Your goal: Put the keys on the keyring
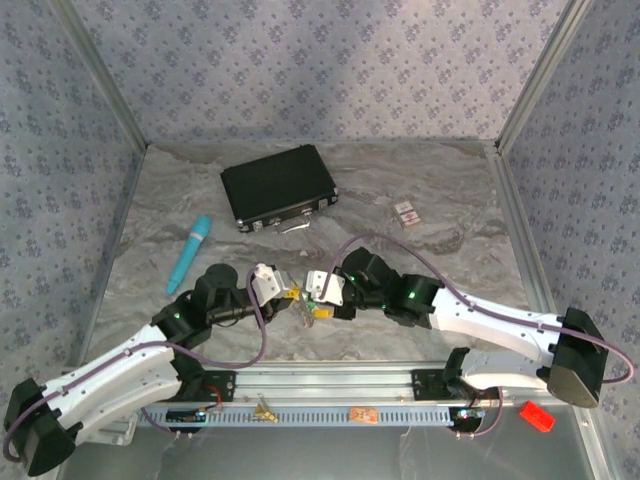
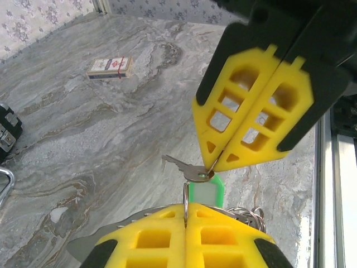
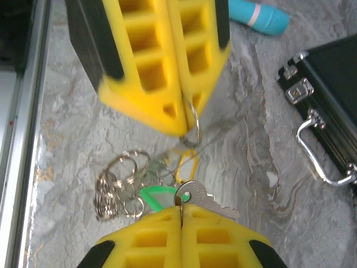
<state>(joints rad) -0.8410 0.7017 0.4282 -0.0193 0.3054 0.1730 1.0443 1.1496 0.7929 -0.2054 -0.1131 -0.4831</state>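
Both grippers meet well above the table near its front middle. My left gripper (image 1: 293,293) (image 2: 187,207) is shut on a small upright metal ring (image 2: 185,195). Facing it, my right gripper (image 1: 318,297) (image 3: 180,207) is shut on the ring that passes through the head of a silver key (image 3: 207,202) (image 2: 187,168). A green key tag (image 3: 155,195) (image 2: 204,191) hangs just behind that key. Below the grippers hang a yellow tag (image 3: 187,166) and a bunch of split rings (image 3: 118,184). The keyring's thin silvery strand (image 3: 215,135) trails under the left fingers (image 3: 150,67).
A black case (image 1: 278,187) with a chrome handle (image 3: 318,151) lies at the back middle. A teal stick (image 1: 190,252) lies to the left, and a small white-and-pink card (image 1: 406,213) to the back right. The metal rail (image 1: 330,385) runs along the front edge.
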